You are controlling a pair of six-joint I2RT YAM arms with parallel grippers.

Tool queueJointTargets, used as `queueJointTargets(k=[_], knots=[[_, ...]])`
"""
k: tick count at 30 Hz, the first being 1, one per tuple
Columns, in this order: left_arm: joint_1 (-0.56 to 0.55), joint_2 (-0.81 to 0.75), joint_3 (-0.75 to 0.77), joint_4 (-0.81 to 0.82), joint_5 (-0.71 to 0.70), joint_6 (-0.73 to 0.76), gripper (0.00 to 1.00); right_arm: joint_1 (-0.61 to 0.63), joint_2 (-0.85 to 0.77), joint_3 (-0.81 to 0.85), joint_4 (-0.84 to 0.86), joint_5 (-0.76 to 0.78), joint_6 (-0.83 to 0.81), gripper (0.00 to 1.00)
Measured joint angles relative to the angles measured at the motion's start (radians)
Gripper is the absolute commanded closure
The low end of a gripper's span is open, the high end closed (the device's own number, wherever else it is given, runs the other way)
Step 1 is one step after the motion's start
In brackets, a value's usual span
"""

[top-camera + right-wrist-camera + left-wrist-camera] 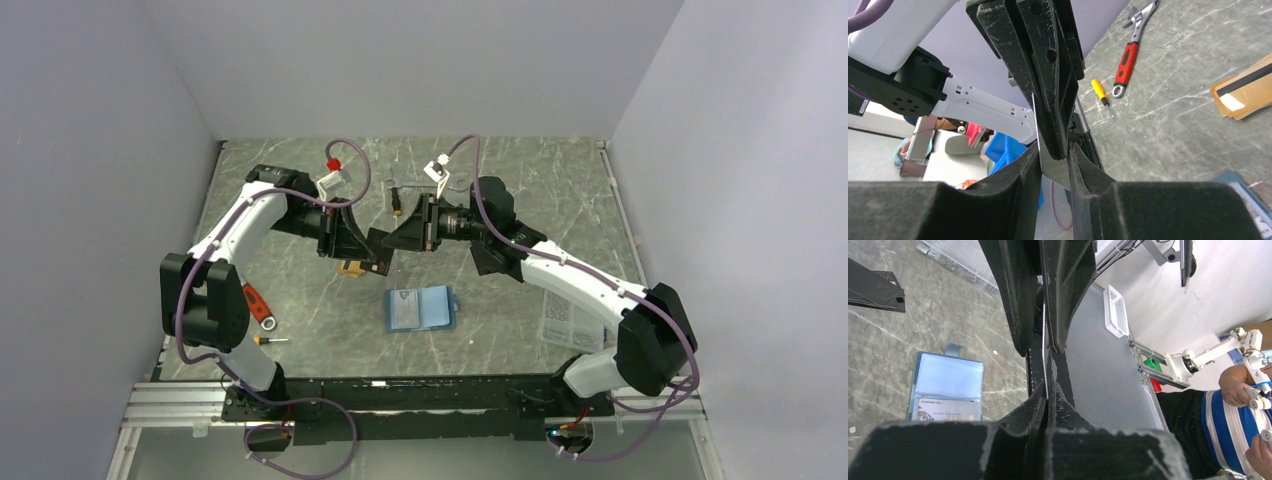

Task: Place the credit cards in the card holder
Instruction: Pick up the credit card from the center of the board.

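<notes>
**A:** Which pincer has your card (1053,172)?

**B:** Your left pincer (1048,392) is clamped tight on one side. Your right pincer (1055,152) straddles the other side. Its jaws are narrow but a gap shows, so I wouldn't call that a grip yet. The card hangs in the air roughly flat, its long axis running front to back between the two.

**A:** And the card holder (420,308)?

**B:** It lies open on the surface (500,200), below the card, to the near side and slightly right. That is your right arm's side, so I'd judge that arm the handier one to carry the card down.
</notes>
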Motion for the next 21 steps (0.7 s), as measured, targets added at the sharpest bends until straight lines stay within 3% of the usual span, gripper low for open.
queueJointTargets(k=[6, 8, 10, 11, 12, 13, 14, 21], knots=[[0.018, -0.001, 0.001, -0.017, 0.005, 0.011, 0.94, 0.015, 0.016, 0.0, 0.014, 0.0, 0.013, 0.71], [0.019, -0.001, 0.001, -0.02, 0.004, 0.012, 0.94, 0.021, 0.029, 0.0, 0.021, 0.0, 0.014, 0.77], [0.021, -0.001, 0.001, -0.02, -0.001, 0.012, 0.89, 0.027, 0.041, 0.001, 0.028, -0.003, 0.023, 0.91], [0.024, -0.001, 0.001, -0.02, -0.004, 0.012, 0.81, 0.028, 0.045, 0.002, 0.033, -0.006, 0.022, 0.99], [0.026, -0.001, 0.001, -0.02, -0.005, 0.013, 0.48, 0.029, 0.048, 0.005, 0.04, -0.009, 0.027, 1.0], [0.028, -0.001, 0.002, -0.021, -0.005, 0.014, 0.08, 0.031, 0.051, 0.009, 0.044, -0.014, 0.026, 1.0], [0.03, -0.001, 0.005, -0.023, -0.005, 0.019, 0.01, 0.032, 0.053, 0.014, 0.043, -0.016, 0.026, 1.0], [0.03, -0.002, 0.148, -0.031, 0.002, -0.034, 0.01, -0.002, 0.061, 0.062, -0.11, -0.016, -0.042, 1.0]])
